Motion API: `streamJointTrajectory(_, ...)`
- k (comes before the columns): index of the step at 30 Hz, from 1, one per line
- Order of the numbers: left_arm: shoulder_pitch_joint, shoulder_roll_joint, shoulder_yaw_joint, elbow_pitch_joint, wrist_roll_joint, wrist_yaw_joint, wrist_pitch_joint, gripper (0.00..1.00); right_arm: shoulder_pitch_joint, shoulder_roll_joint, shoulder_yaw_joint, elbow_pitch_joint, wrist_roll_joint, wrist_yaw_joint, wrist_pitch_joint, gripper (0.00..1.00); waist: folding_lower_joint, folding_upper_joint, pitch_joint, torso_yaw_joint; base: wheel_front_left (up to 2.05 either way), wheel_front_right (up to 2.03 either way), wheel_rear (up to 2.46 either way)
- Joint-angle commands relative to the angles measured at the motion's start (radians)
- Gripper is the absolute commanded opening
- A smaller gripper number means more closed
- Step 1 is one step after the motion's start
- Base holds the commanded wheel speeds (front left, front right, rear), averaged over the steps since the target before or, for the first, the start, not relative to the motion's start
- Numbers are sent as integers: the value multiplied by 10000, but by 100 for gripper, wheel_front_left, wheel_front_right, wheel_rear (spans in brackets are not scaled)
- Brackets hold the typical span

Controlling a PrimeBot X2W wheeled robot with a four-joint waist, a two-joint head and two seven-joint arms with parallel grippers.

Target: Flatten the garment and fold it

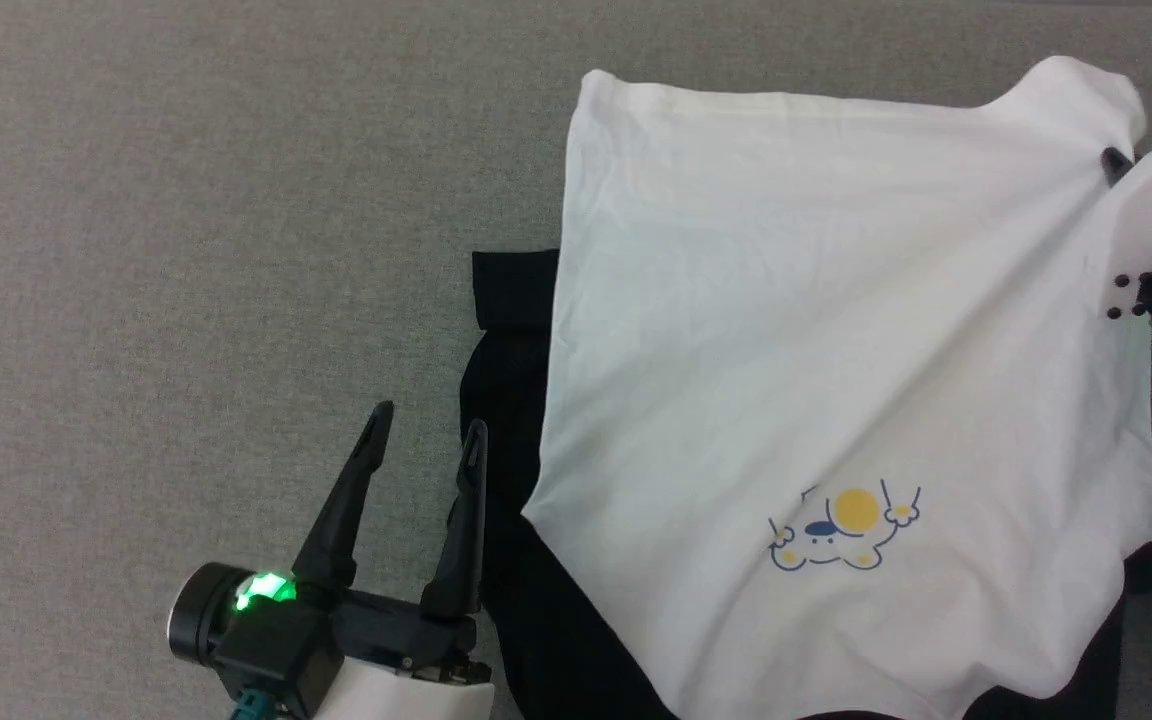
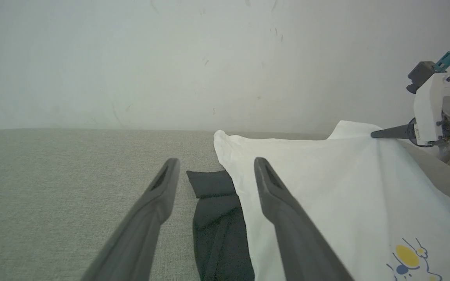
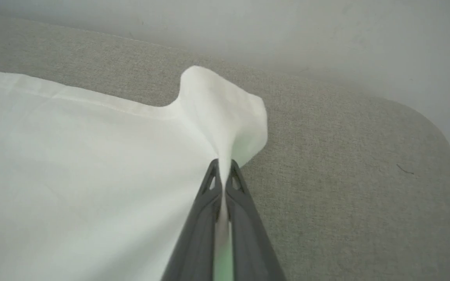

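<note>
Head view: garment (image 1: pixel 786 330) lay on the grey surface (image 1: pixel 186 200), white torso spread but creased, black sleeve (image 1: pixel 511 400) bunched under its left edge. Left gripper (image 1: pixel 430 418) was wide and empty beside it.

Left wrist view: sleeve (image 2: pixel 217 218) lay crumpled ahead.

Right wrist view: right gripper (image 3: pixel 221 171) was pinched onto a raised hem corner.

Flattening looked partway done, with no fold made yet.

No words, numbers or brand marks can be read. The garment (image 1: pixel 816 300) bears only a small yellow-and-blue cartoon print (image 1: pixel 841 530), without letters, on its white front. At the garment's far corner, a tiny label (image 2: pixel 415 130) on the right gripper (image 2: pixel 374 134) is too small to read.
</note>
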Motion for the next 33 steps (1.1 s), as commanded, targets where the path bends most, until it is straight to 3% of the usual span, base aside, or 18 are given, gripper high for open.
streamJointTrajectory(1, -103, -41, 2, -13, 38, -78, -49, 100, 104, -51, -163, -12, -192, -7, -25, 0, 0, 0, 185, 42, 0, 0, 0)
streamJointTrajectory(3, -179, -46, -30, 7, 50, -107, -49, 100, 184, 14, -430, 43, -368, -7, -62, 0, 0, 0, 281, 82, 0, 0, 0)
streamJointTrajectory(5, -240, -51, -58, 30, 56, -132, -49, 100, 261, 150, -683, 108, -578, -7, -88, 25, 0, 0, 366, 119, 0, 0, 0)
streamJointTrajectory(6, -266, -53, -67, 33, 60, -139, -49, 100, 277, 225, -823, 140, -673, -7, -108, 79, 0, 0, 414, 134, 0, 0, 0)
streamJointTrajectory(7, -289, -56, -71, 36, 64, -143, -49, 100, 285, 293, -942, 181, -791, -7, -114, 100, 0, 0, 452, 143, 0, 0, 0)
streamJointTrajectory(15, -374, -49, 21, 187, 104, -148, -49, 100, 79, 671, -1077, 241, -1272, -7, -253, 100, 0, 0, 332, -24, 0, 0, 0)
streamJointTrajectory(23, -286, -26, 77, 364, 113, -183, -49, 100, 236, 804, -975, -64, -763, -7, -732, 100, 0, 0, -594, -302, 0, 0, 0)
streamJointTrajectory(28, -42, 84, 221, 377, 89, -160, -49, 100, 1058, 942, -1058, -1261, 25, -7, -1586, 100, 0, 0, -1268, -492, 0, 0, 0)
streamJointTrajectory(33, 239, 169, 501, 212, 8, -47, -49, 100, 2727, 1292, -1487, -3262, 544, -7, -2410, 100, 0, 0, -1823, -735, 0, 0, 0)
